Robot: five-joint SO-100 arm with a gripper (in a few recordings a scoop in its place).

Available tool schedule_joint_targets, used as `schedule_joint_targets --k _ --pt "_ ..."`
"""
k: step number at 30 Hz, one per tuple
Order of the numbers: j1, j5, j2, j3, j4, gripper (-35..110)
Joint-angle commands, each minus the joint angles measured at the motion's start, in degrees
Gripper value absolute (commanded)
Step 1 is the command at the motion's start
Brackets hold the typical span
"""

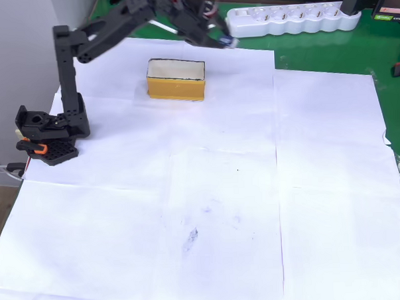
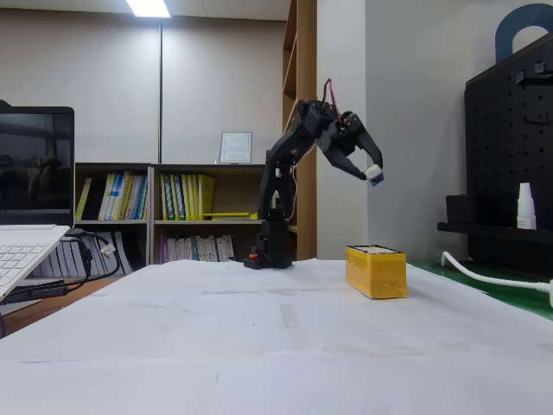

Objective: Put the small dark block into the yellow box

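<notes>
Small dark block (image 2: 374, 174) — a tiny piece showing a pale, whitish face with a bluish tinge in the fixed view — is seen pinched between the jaws of the black two-finger gripper (image 2: 371, 171), held high in the air, well above the table. In the overhead view the same tiny block (image 1: 228, 42) is found at the gripper's tip (image 1: 223, 40), near the top edge of the white paper and beyond the box's far right corner, not over the box opening. Its long axis cannot be told: too little of it is visible and it is too small.

A rectangular yellow box (image 1: 176, 78) with orange-yellow, matte sides and a pale cream interior is set on the paper, its open top facing up. In the overhead view its long axis is laid nearly left to right, tilted slightly; in the fixed view the box (image 2: 376, 271) is presented end-on, so that it looks narrow and deep.

The black plastic arm (image 1: 70, 76) is raised from its base (image 1: 46, 133) at the left of the overhead view and is bent over towards the box.

The table is covered by smooth white paper sheets (image 1: 209, 209), faintly smudged — a green mat (image 1: 328, 51) is exposed beyond them, where a white power strip (image 1: 294, 19) is laid.
</notes>
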Motion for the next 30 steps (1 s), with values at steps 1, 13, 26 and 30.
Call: schedule_joint_targets --k 1,13,26,30 --pt "-3.6 -1.4 -6.9 -2.1 3.1 0" --pt "-8.9 -5.7 -8.5 -22.0 -7.4 0" --pt "-10.0 -9.2 -8.8 -29.5 -11.7 1" --pt "-9.7 -10.2 -8.8 -30.5 -12.0 11"
